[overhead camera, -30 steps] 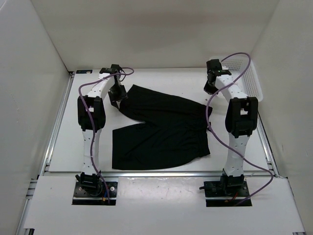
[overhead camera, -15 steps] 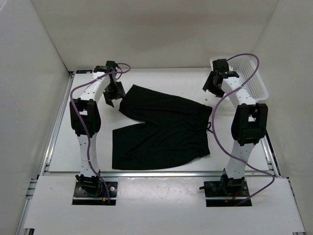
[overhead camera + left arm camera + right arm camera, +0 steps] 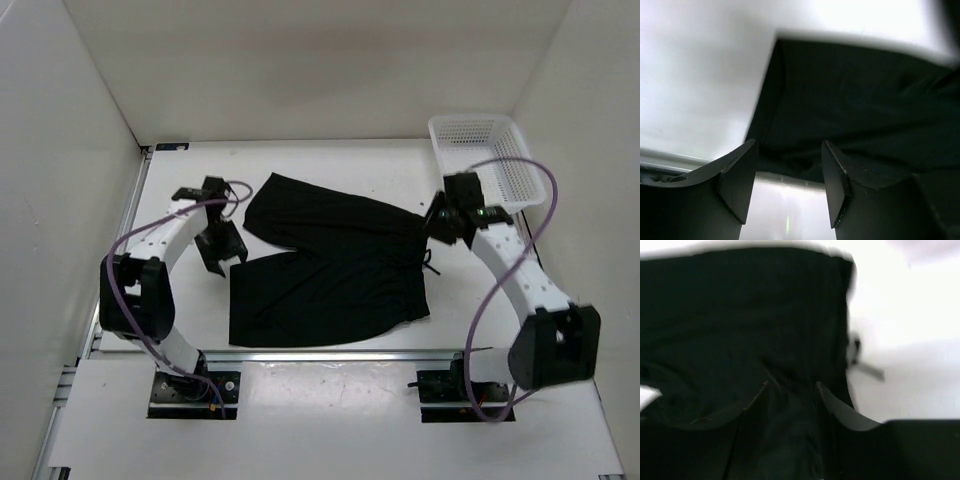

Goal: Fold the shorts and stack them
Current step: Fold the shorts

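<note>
The shorts (image 3: 330, 265) lie spread flat in the middle of the white surface (image 3: 180, 300), waistband toward the right, with the drawstring (image 3: 867, 369) trailing off that edge. The left arm bows out wide, elbow low by the near-left edge and forearm reaching inward, so the left tool (image 3: 222, 248) hangs just beside the leg hems. Its fingers (image 3: 737, 185) are spread wide with nothing between them. The right arm has its elbow low at the near right and slants up and inward, placing the right tool (image 3: 440, 222) at the waistband. Its fingers (image 3: 835, 412) stand apart over the black fabric, gripping nothing; contact cannot be judged. A white basket (image 3: 490, 150) sits in the far-right corner.
</note>
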### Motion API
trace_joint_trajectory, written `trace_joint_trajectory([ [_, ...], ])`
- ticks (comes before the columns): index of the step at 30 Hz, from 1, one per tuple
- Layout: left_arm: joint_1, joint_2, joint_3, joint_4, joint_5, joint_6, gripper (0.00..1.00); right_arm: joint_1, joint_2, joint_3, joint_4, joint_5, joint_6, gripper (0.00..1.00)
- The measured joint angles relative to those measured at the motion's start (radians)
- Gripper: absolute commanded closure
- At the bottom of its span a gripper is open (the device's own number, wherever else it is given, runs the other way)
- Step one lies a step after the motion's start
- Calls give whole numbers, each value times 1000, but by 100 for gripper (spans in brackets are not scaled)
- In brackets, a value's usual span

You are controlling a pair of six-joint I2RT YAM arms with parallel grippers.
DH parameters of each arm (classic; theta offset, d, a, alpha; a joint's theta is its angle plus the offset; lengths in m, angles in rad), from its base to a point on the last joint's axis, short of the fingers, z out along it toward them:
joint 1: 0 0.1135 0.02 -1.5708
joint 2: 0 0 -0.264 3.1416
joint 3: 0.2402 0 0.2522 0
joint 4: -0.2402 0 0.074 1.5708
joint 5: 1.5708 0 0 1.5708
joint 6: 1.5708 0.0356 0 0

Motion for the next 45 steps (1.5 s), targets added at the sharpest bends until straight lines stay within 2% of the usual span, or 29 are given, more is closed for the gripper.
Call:
trace_joint_trajectory([
  [3,-45,-21,-129,35,45,-43,37,-11,-155,-180,-32,-27,46,58],
  [4,-58,-7,-150,45,55,-55,37,-18,-208,-243,-52,-45,63,51],
  [7,-84,63,-161,85,73,-79,37,-60,-322,-391,-80,-118,115,37],
  [11,-97,186,-112,125,76,-87,37,-109,-404,-536,-104,-227,195,35],
  [16,-101,323,25,98,90,-75,39,-114,-408,-632,-81,-323,277,35],
  [28,-102,508,329,10,70,-49,39,-115,-292,-687,57,-350,317,39],
  [31,-102,530,396,18,29,-38,33,-115,-289,-687,79,-348,317,40],
  [34,-95,504,405,16,-6,-32,31,-115,-285,-687,89,-343,315,40],
  [37,-74,401,335,16,-27,-33,31,-115,-285,-687,97,-337,316,40],
  [42,1,83,85,20,-42,-49,31,-115,-285,-687,103,-332,314,40],
  [45,14,-21,-44,34,-16,-69,31,-115,-287,-686,102,-329,313,34],
])
